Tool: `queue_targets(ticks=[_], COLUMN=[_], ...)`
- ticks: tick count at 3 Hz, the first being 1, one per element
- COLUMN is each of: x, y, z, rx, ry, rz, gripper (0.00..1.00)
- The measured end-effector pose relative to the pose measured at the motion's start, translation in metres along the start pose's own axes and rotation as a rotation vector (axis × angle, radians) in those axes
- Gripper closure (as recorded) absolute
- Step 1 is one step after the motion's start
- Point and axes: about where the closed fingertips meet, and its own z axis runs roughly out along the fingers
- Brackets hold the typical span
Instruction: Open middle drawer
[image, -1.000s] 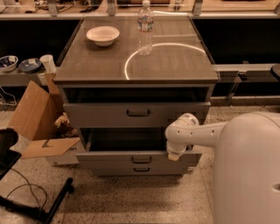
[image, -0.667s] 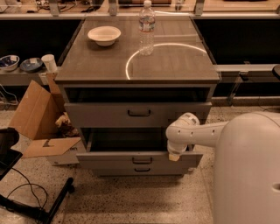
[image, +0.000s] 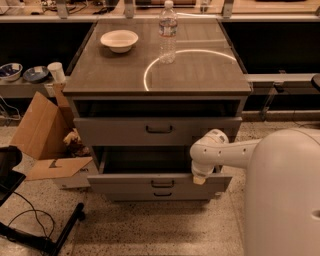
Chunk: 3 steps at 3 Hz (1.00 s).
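The grey cabinet (image: 157, 75) has three drawers. The middle drawer (image: 125, 183) is pulled out towards me, with its inside (image: 145, 160) in shadow and its small dark loop handle (image: 162, 183) at the centre of the front. My gripper (image: 199, 177) is at the end of the white arm. It sits at the top edge of the drawer front, right of the handle, pointing down. The taller-fronted top drawer (image: 110, 132) stands slightly out, with a dark gap above it. The bottom drawer's handle (image: 162, 194) shows just below.
A white bowl (image: 119, 40) and a water bottle (image: 167, 32) stand on the cabinet top. An open cardboard box lies left of the cabinet. A black stand with cables (image: 30, 225) is on the floor at front left. My white body (image: 285, 200) fills the right.
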Motion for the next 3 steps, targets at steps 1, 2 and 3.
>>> queue_targets(ticks=[1, 2, 3], x=[0.0, 0.0, 0.0], y=[0.0, 0.0, 0.0001], z=[0.0, 0.0, 0.0001], rx=[0.0, 0.0, 0.0], ry=[0.0, 0.0, 0.0], rz=[0.0, 0.0, 0.0], gripper=[0.07, 0.0, 0.0])
